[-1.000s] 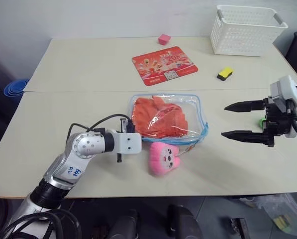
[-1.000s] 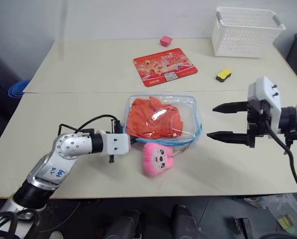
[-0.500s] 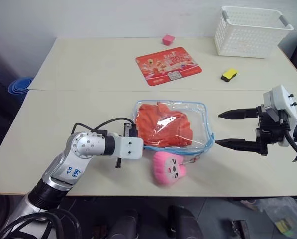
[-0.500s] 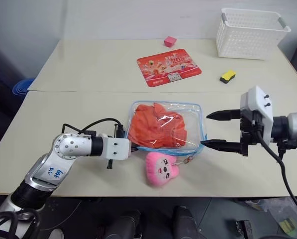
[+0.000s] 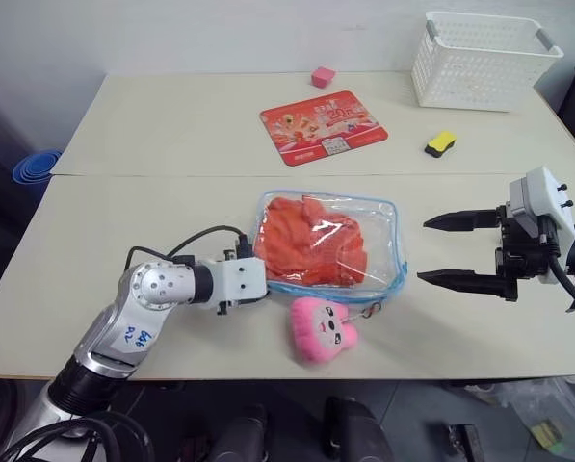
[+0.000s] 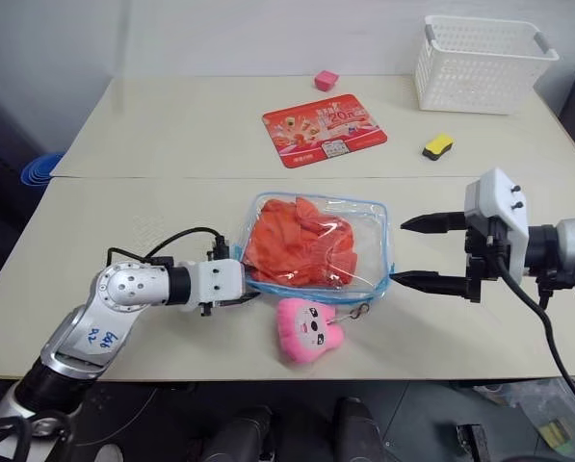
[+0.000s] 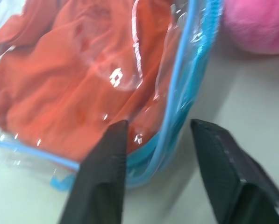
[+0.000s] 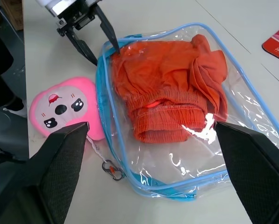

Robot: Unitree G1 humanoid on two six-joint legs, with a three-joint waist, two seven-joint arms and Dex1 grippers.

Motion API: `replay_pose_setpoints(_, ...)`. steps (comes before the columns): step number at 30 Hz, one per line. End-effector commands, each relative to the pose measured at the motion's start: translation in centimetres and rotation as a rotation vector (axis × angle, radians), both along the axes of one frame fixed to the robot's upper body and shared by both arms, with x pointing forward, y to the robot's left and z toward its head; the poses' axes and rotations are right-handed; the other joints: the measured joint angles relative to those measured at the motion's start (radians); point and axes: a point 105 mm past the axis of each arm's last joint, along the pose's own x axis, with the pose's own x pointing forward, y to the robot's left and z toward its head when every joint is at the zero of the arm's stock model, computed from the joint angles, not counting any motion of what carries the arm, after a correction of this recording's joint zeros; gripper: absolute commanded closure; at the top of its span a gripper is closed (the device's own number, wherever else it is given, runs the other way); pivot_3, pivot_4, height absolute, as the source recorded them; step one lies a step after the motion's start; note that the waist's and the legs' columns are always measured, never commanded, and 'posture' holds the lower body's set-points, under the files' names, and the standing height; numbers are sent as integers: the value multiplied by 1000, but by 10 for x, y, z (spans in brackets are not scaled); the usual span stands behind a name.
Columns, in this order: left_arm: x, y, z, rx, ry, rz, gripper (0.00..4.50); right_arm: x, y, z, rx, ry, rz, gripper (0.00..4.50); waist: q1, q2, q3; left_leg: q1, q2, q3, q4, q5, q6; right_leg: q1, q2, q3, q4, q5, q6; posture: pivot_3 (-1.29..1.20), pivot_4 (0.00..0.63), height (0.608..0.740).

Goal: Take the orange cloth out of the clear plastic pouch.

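1. Your worktop (image 5: 171,144) carries the clear plastic pouch (image 5: 383,226) lying flat at its near middle, with the task barely begun.
2. The orange cloth (image 5: 311,241) sits wholly inside that pouch; nothing is pulled out yet.
3. Your right end effector (image 5: 439,250) waits just right of the pouch, fingers wide apart, holding nothing.
4. Your left end effector (image 7: 155,154) has its fingers apart, straddling the blue zipper trim (image 7: 190,84) at the pouch's near-left corner. You must still open the pouch and draw the cloth out.
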Motion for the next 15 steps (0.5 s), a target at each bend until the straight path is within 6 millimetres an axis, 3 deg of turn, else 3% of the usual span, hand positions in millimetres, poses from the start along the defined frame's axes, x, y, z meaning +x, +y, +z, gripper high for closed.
replay_pose_setpoints(1,-14,2,22,-144,29,-21,1029,1,-3,-5,-25,-34,-18,0,0,0,0,0,0,-1,0,0,0,0,0,1,0,0,0,0,150,740)
replay_pose_setpoints(2,-23,3,27,-193,73,-54,733,2,-5,-7,-42,-47,-26,0,0,0,0,0,0,-1,0,0,0,0,0,1,0,0,0,0,150,740)
replay_pose_setpoints(4,-41,8,40,-278,169,-118,733,1,-9,-13,-76,-64,-26,0,-1,0,0,0,0,-1,0,0,0,0,0,2,0,0,0,0,150,740)
replay_pose_setpoints(8,-58,19,48,-287,312,-210,733,-2,-13,-25,-142,-84,2,0,-2,0,0,0,1,-1,0,0,-1,0,0,3,-3,0,0,0,150,740)
replay_pose_setpoints(12,-61,4,53,-303,410,-330,733,3,-18,-41,-239,-125,27,0,0,0,0,4,0,-3,0,0,0,7,0,1,-7,0,0,0,150,740)
replay_pose_setpoints(15,-59,-28,31,-197,433,-468,733,9,-18,-56,-289,-171,52,0,0,0,0,6,0,-4,0,0,0,9,0,0,-7,0,0,0,150,740)
